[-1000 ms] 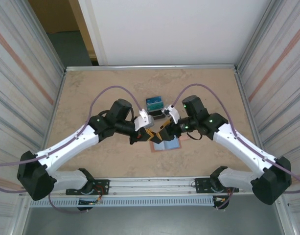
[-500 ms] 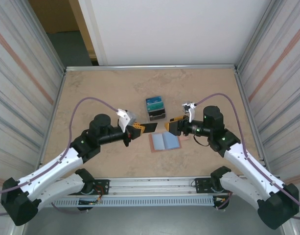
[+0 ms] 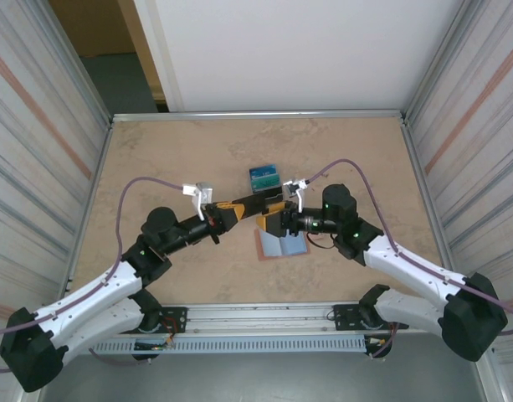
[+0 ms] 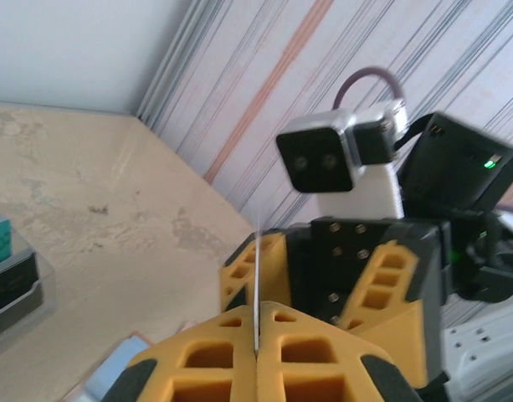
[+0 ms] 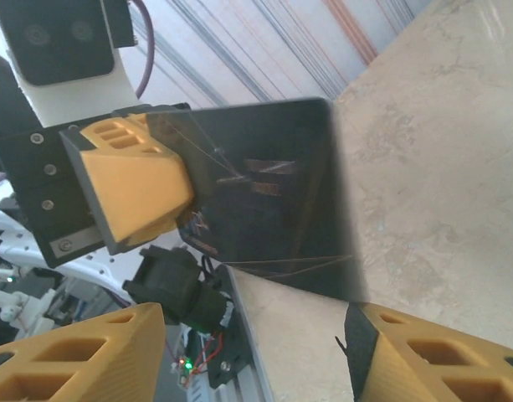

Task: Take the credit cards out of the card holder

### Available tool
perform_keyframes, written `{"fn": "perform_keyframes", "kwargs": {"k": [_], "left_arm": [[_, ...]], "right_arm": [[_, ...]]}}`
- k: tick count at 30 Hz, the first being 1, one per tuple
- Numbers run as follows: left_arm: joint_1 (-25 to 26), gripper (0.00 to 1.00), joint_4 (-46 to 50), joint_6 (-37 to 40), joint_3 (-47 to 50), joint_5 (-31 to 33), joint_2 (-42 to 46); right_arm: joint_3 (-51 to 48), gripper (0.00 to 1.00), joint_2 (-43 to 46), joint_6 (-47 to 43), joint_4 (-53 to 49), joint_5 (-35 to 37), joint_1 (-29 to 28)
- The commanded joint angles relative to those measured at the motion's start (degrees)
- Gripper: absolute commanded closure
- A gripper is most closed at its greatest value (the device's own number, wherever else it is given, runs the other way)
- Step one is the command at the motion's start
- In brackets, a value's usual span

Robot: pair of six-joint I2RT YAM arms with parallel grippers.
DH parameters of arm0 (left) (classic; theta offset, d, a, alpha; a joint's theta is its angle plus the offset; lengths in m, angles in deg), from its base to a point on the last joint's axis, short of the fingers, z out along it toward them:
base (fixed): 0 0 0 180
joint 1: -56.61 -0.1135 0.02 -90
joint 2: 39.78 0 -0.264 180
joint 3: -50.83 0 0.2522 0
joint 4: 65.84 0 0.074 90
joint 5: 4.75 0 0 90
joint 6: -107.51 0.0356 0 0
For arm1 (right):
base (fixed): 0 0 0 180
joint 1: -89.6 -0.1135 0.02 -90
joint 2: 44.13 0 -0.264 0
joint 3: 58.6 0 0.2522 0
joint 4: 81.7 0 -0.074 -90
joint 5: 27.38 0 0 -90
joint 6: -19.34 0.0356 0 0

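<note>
Your left gripper (image 3: 236, 209) is pinching a dark credit card (image 5: 264, 193) in the air just over the far edge of the open card holder (image 3: 284, 244). Your right gripper (image 5: 252, 327) stands spread around the card's free end, perhaps not touching it.

**Count on the desk**

One desk (image 3: 156, 151). Two end effectors: the left end effector (image 3: 231, 211) and the right end effector (image 3: 277, 219). One dark credit card (image 3: 254, 205). One card holder (image 3: 283, 244). One dark stand (image 3: 268, 194) with teal cards (image 3: 262, 175), too small to count.
</note>
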Motion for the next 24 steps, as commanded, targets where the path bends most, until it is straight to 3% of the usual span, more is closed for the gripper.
{"fn": "perform_keyframes", "kwargs": {"k": [1,11,14,17,19,22,24], "left_arm": [[-0.06,1.0,-5.06,-3.44,0.21,-1.49,1.29],[-0.16,1.0,-1.87,-2.74,-0.59,-2.36,3.27],[-0.1,1.0,-1.88,-2.72,-1.07,-3.7,2.19],[-0.11,1.0,-2.96,-3.49,-1.35,-5.2,0.5],[-0.1,1.0,-3.06,-3.64,-1.95,-6.03,-0.37],[-0.16,0.97,0.84,-1.34,-3.97,-6.58,-0.26],[-0.18,0.81,7.97,2.93,-7.25,-6.47,0.48]], "right_arm": [[3.07,0.42,-0.94,0.38,4.59,-0.85,-0.38],[3.35,0.45,0.62,0.68,4.55,0.07,1.17],[3.71,0.55,0.77,0.9,5.78,-1.42,1.05],[4.15,0.83,0.79,0.77,6.27,-2.97,0.6],[4.22,0.95,1.18,-0.01,5.48,-3.17,0.33],[4.59,1.0,2.57,-2.34,1.52,-2.79,0.19],[5.13,1.0,3.69,-4.68,-2.53,-2.47,0.31]]}}
